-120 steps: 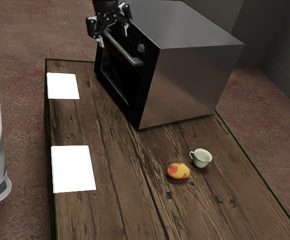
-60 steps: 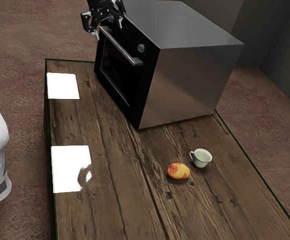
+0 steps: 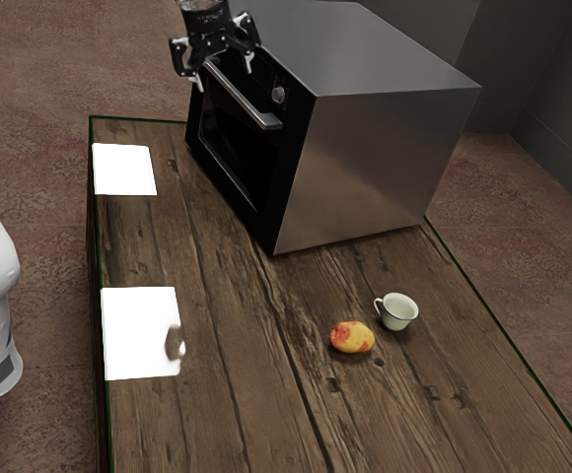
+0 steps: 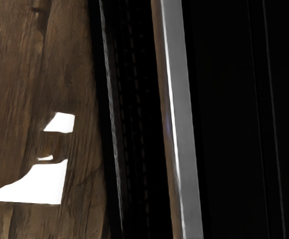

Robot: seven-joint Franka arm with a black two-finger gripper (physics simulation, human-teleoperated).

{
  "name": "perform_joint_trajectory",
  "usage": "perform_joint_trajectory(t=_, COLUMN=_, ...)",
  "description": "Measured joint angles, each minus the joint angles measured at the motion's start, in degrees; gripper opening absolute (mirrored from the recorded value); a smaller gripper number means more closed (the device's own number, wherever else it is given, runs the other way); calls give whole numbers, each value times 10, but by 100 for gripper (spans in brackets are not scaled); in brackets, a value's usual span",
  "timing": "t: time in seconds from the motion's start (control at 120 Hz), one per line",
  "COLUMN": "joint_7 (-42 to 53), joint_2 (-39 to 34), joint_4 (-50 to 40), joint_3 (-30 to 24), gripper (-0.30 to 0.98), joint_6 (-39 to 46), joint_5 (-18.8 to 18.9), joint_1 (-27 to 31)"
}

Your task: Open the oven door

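Above the bench [image 3: 464, 414], the spread end effector [image 3: 221, 76] should straddle the handle [image 3: 243, 101] squarely, then grip firmly before drawing the oven door [image 3: 235, 156] outward along its arc.

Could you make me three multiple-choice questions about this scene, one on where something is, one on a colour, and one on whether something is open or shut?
1. Where is the fruit?
A) On the floor
B) On the wooden table, beside the cup
C) Inside the cup

2. What colour is the fruit?
A) Yellow with red patches
B) Plain blue
C) Black with white stripes

3. How does the oven door stand?
A) Wide open, folded down
B) Halfway open
C) Shut

Answers:
1: B, the exterior view shows the fruit on the wood near the cup.
2: A, its yellow skin has red patches.
3: C, the door lies flush with the front of the oven.
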Motion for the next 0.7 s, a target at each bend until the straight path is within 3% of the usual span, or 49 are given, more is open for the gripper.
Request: perform_joint_trajectory(t=0.7, joint_7=50, joint_2=-12, joint_4=-58, joint_3=3, gripper=69, joint_6=71, joint_5=-33, joint_1=0)
